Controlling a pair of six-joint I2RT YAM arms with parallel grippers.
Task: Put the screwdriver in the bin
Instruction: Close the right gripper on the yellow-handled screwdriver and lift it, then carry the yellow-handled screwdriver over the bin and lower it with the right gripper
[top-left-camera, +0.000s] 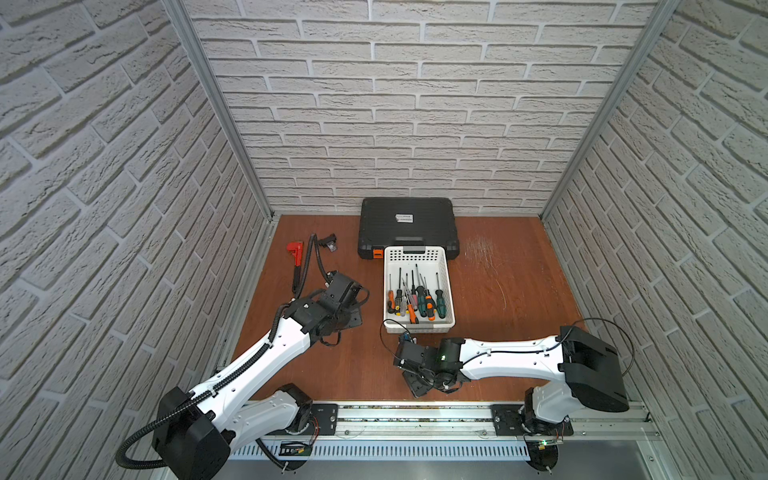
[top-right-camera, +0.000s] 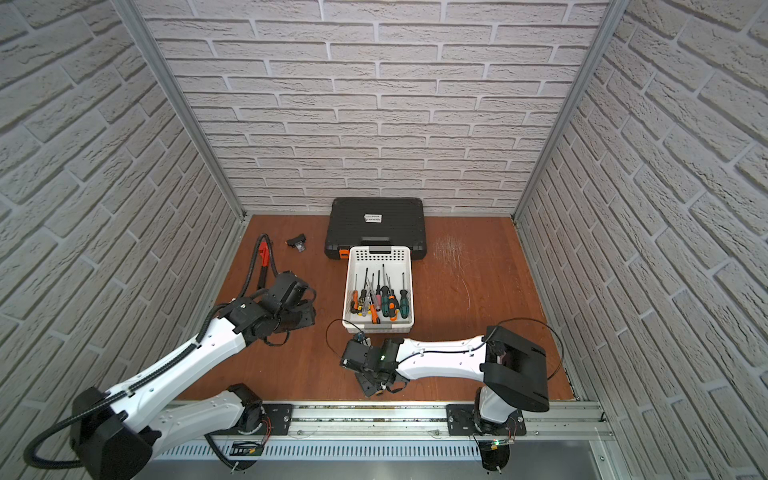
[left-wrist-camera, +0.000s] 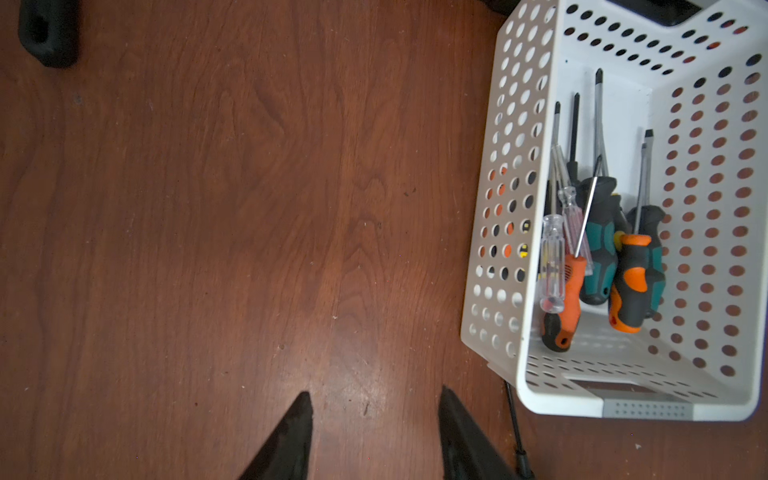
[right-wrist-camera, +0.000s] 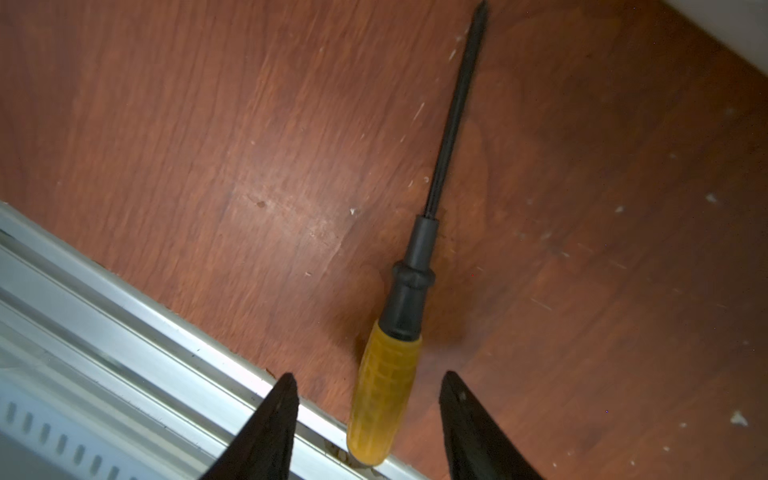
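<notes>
- Screwdriver (right-wrist-camera: 415, 266), yellow handle, black shaft, lay flat on the wooden table (top-left-camera: 498, 291), outside the bin (top-left-camera: 417, 253). Its handle end was at the aluminium rail (right-wrist-camera: 124, 311).
- In both top views my right arm hid it. It sat just in front of the bin's near short end.
- My right claw (right-wrist-camera: 369, 377) was about half open, with one finger either side of the yellow handle and a gap on both sides. It gripped nothing.
- The bin was white and perforated, with a grey tab at each short end. A bunch of screwdrivers (top-left-camera: 415, 299) already lay inside: orange, teal and clear handles, tips toward the far end.
- A black tool case (top-left-camera: 409, 224) was touching the bin's far end. Its white label (top-left-camera: 404, 217) was too small to read.
- A red tool (top-left-camera: 295, 249) and a small black part (top-left-camera: 328, 242) sat far left, well apart from the bin.
- My left claw (left-wrist-camera: 376, 399) was about half open over bare wood beside the bin's long wall, empty.
</notes>
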